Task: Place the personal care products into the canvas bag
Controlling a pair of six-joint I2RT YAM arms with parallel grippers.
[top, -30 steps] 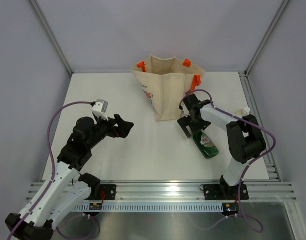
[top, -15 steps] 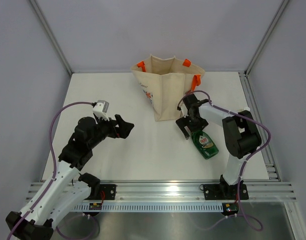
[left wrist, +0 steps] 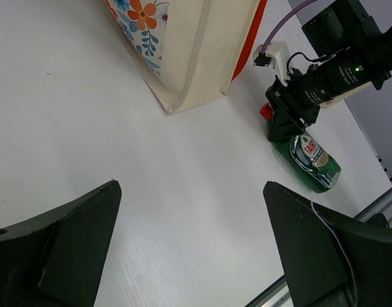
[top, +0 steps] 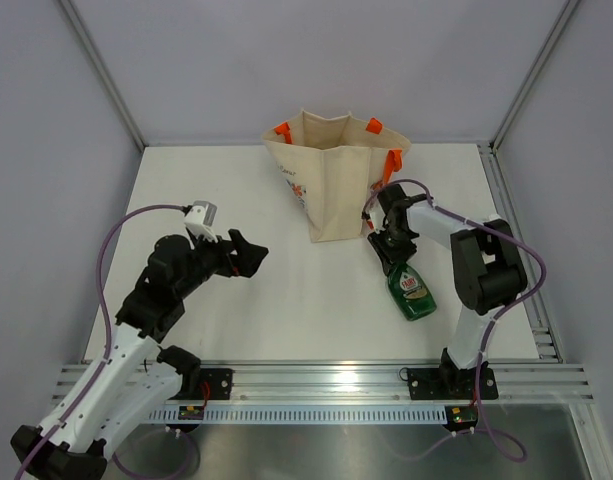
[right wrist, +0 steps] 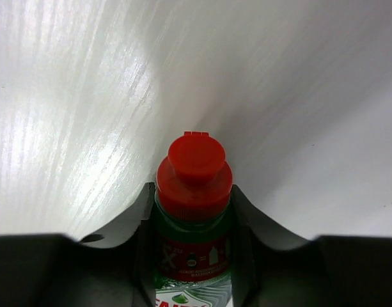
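Left gripper (top: 248, 252): held above the left half of the table, fingers spread wide with nothing between them, facing toward the middle.
Table (top: 286, 300): white and flat.
Green bottle (top: 414, 290): lying on its side on the table, right of centre, label up — base toward the arms, red cap (right wrist: 196, 160) toward the bag.
Right gripper (top: 390, 246): down at the cap end of the green bottle, fingers (right wrist: 128, 224) clenched on the neck just under the cap, one pressed against each side.
Canvas bag (top: 336, 185): standing upright at the far middle of the table with its mouth open, just beyond and to the left of the bottle's cap — near it, though whether they touch cannot be told.
Handles (top: 394, 160): orange, at the bag's rim, one hanging down the side nearest the right gripper.
Print (left wrist: 141, 16): coloured flowers on the bag's side that faces the left arm.
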